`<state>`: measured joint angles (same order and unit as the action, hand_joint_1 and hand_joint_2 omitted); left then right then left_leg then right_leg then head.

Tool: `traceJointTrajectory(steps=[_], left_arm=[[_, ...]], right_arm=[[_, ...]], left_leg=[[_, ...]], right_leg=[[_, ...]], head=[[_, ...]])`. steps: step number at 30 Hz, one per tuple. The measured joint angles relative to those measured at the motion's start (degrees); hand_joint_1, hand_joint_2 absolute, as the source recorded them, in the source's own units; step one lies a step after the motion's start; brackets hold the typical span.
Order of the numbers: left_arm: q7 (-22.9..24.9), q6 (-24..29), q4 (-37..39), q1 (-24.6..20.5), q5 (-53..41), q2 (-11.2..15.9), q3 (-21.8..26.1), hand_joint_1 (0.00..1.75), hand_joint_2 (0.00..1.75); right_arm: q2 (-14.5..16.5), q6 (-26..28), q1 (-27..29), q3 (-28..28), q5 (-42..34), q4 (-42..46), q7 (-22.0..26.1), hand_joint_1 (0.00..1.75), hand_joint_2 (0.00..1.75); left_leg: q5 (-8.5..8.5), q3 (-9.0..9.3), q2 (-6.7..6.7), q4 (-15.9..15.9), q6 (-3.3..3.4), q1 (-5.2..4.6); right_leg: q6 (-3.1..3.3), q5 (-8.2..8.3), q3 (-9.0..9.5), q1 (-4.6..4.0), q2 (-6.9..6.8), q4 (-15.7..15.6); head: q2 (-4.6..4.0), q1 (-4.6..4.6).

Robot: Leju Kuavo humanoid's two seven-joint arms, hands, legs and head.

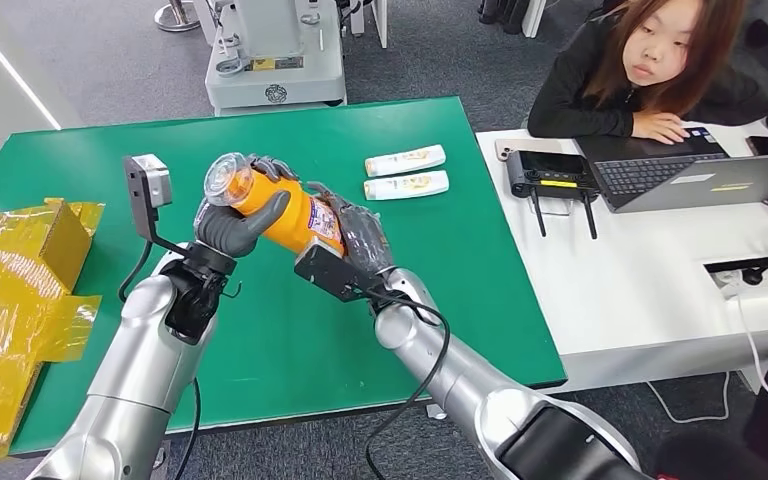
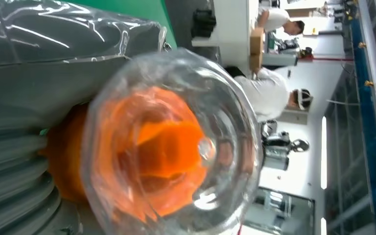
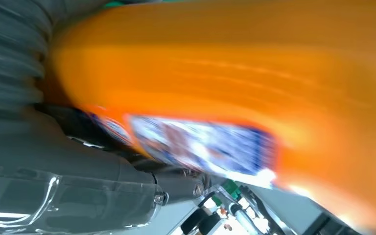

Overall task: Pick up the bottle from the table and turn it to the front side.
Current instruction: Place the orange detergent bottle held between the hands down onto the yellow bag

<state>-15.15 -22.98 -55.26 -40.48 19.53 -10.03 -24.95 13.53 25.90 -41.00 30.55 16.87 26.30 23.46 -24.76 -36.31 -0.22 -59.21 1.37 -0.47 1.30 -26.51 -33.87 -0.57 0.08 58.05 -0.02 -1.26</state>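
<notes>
Below both hands spreads a green rectangular table (image 1: 290, 330), with a white desk (image 1: 650, 270) off to the right hand's side. The left hand (image 1: 235, 225) and right hand (image 1: 360, 238) together grip an orange plastic bottle with a clear cap (image 1: 280, 210), tilted above the green surface. Two small white tubes (image 1: 406, 172) lie just beyond the right hand.

Orange bottle (image 1: 290, 215), clear cap (image 1: 226, 180); green table (image 1: 380, 300).

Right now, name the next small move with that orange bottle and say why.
Probably let go of the orange bottle with the right hand and tip it upright with the left. Both the left hand and right hand hold it above the green table, lying tilted, and its label faces sideways toward the right hand, not frontward.
</notes>
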Motion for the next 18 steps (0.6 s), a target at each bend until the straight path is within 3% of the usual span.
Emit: traceJointTrajectory(steps=[5, 9, 18], left_arm=[[-2.87, 5.69, 2.44, -1.27, -4.75, -0.54, -0.03, 1.75, 1.75], [-5.39, 14.22, 5.36, -4.08, -10.21, -0.67, 0.58, 1.75, 1.75], [-6.85, 24.62, 21.01, -18.53, -13.05, -0.29, 7.38, 1.75, 1.75]], right_arm=[[-0.01, -1.14, -0.05, -0.62, -1.18, 1.56, 0.99, 0.0, 1.75], [-0.3, -2.75, 0.37, -2.14, -3.35, 3.57, 1.98, 0.0, 1.75], [-1.09, -7.2, 5.92, -4.49, -6.26, 11.74, 3.38, 0.0, 1.75]], left_leg=[[0.01, 0.0, 0.02, 0.0, -0.01, 0.0], [0.02, 0.0, 0.03, -0.01, -0.02, 0.0], [0.03, -0.01, 0.06, -0.01, -0.03, 0.01]], right_leg=[[0.0, 0.0, -0.02, 0.0, 0.02, 0.0], [0.01, 0.01, -0.03, 0.0, 0.03, 0.0], [0.01, 0.02, -0.04, 0.0, 0.07, 0.04]], head=[[0.0, 0.0], [0.0, 0.0], [0.0, 0.01]])
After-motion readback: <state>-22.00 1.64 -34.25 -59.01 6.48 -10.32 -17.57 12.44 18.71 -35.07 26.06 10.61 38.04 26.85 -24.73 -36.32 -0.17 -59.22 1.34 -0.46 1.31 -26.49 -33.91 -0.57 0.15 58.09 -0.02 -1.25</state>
